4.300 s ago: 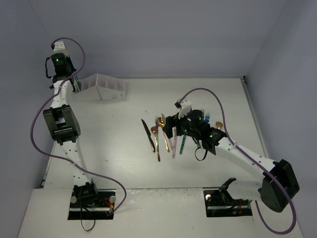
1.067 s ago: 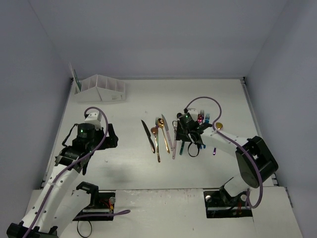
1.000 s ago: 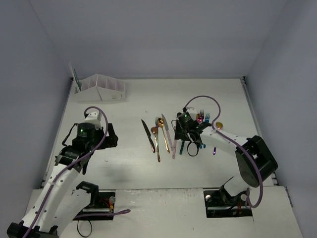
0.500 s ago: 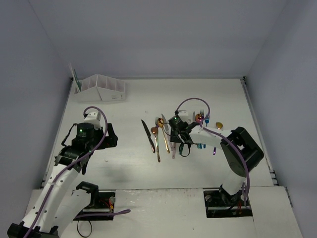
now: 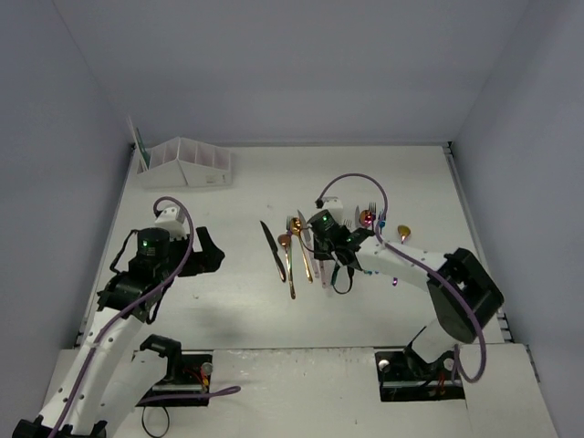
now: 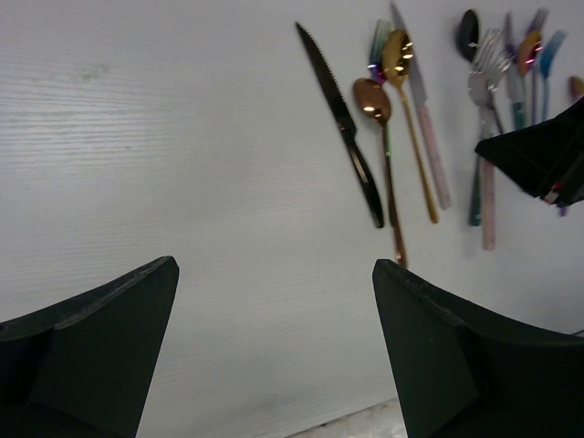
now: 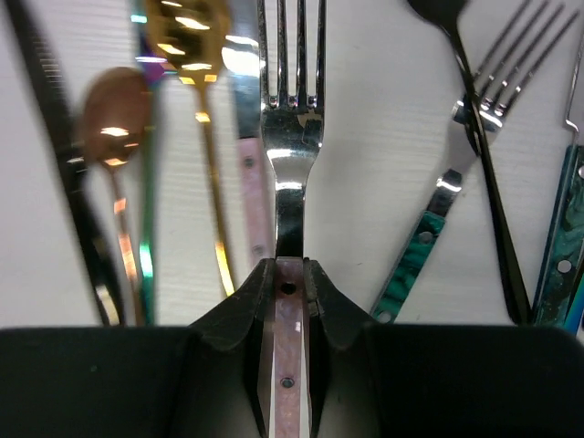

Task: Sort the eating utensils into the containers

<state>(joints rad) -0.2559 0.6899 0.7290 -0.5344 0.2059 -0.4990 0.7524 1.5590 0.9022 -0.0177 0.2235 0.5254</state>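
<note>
I see soft, even light on white table [image 5: 237, 192], faint shadows only. Right wrist view: shiny gold spoon [image 7: 193, 26], copper spoon [image 7: 116, 117] at left blurred, glare spots; silver pink-handled fork [image 7: 292, 146] sharp.

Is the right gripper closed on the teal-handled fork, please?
No, the right gripper clamps the pink-handled fork; the teal-handled fork lies untouched beside it.
</note>
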